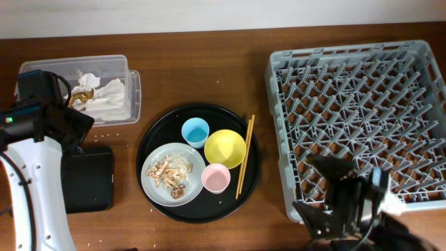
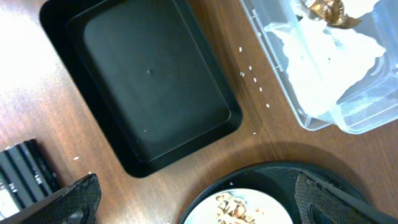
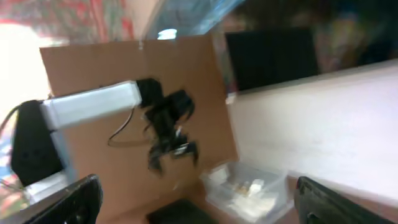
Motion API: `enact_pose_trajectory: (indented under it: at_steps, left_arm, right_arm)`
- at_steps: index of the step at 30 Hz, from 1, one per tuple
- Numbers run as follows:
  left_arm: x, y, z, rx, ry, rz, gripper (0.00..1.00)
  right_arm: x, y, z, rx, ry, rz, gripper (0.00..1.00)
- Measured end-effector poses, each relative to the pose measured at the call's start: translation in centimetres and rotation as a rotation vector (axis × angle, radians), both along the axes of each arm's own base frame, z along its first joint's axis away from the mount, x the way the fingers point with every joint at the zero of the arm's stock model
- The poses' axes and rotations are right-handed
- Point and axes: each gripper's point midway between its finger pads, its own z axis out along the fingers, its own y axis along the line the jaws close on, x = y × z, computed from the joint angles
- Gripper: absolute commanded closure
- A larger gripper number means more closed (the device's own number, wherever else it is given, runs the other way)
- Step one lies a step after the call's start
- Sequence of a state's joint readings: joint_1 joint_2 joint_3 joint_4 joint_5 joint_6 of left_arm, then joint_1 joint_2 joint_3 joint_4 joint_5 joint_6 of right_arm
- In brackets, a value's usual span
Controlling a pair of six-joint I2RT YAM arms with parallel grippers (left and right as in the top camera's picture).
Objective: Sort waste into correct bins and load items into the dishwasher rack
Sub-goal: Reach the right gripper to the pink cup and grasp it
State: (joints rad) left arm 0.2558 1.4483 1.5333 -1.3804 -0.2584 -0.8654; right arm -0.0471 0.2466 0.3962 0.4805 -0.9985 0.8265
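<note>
At far left, napkins [image 1: 110, 97] and a wrapper [image 1: 82, 97] lay in the clear tub [image 1: 133, 89]. The left gripper [image 2: 199, 208] was spread wide and empty near the black tray [image 1: 89, 180]. On the round tray [image 1: 149, 139], the plate [image 1: 155, 187] of scraps [image 1: 169, 174] sat at 8 o'clock and the chopsticks [image 1: 244, 157] at 3. The right gripper [image 3: 205, 205] gaped empty at the rack's [image 1: 362, 118] 6 o'clock edge.

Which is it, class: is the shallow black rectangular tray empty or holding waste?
Empty. The left wrist view shows the black rectangular tray with a bare floor, save one tiny speck.
</note>
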Motion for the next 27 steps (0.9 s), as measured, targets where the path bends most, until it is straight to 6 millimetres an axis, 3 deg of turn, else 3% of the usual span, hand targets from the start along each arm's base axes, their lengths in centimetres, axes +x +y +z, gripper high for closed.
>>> enact_pose_trajectory:
  at_steps: [2,6,11,14,16,22,27]
  left_arm:
    - [0.0,0.0,0.0,-0.001,0.001,-0.001,0.01]
    - [0.0,0.0,0.0,0.0,0.001,-0.002,0.01]
    - [0.0,0.0,0.0,0.0,0.001,-0.002,0.01]
    - [0.0,0.0,0.0,0.0,0.002,-0.002,0.01]
    - [0.0,0.0,0.0,0.0,0.001,-0.002,0.01]
    - [-0.1,0.0,0.0,-0.001,0.003,-0.002,0.01]
    - [-0.1,0.0,0.0,-0.001,0.004,-0.002,0.01]
  right_arm:
    - [1.3,1.0,0.9,-0.065,0.078,0.103,0.01]
    - [4.4,3.4,-2.6,-0.126,0.257,0.288,0.01]
    - [6.1,10.7,-8.0,-0.19,0.38,0.421,0.01]
    - [7.0,15.0,-14.6,-0.38,0.582,0.331,0.01]
    - [7.0,16.5,-15.5,-0.531,0.64,0.269,0.01]
    - [7.5,18.5,-13.4,-0.923,0.718,0.13,0.01]
    - [6.6,19.1,-16.1,-1.044,0.815,0.181,0.01]
